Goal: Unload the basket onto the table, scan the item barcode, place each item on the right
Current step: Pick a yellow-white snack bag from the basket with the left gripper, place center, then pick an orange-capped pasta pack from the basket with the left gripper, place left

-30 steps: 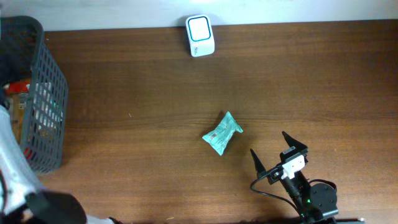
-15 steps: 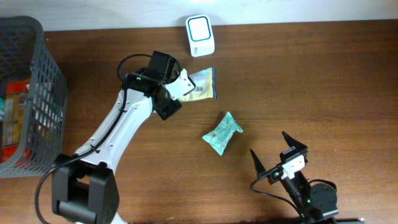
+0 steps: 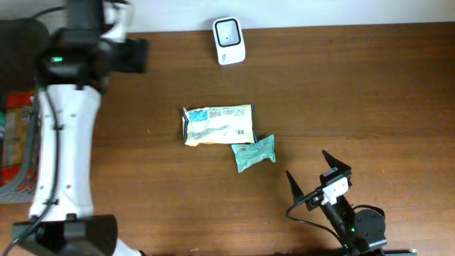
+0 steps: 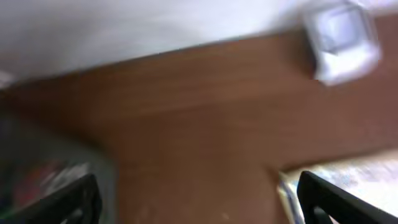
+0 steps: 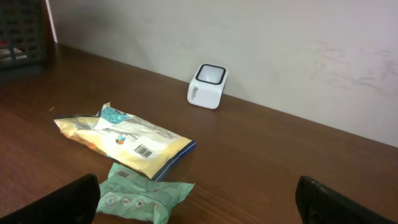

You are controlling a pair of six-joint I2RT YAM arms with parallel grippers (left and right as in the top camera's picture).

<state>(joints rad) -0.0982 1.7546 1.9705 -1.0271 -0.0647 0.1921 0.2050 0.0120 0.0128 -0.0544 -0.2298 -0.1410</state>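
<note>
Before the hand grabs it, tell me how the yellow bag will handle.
The yellow bag looks like a puffy, crinkled film packet, so it is probably light and floppy and would sag from one end. Its glossy film may be slippery. It lies flat, touching the teal pack, so a push may nudge that too.

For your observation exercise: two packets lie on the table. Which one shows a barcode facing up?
The larger yellow packet: a black barcode is printed near its right end. The smaller green packet beside it shows no clear barcode from above.

No lettering is legible. The snack bag [image 5: 124, 139] carries a barcode label, its digits and print too small to read.
</note>
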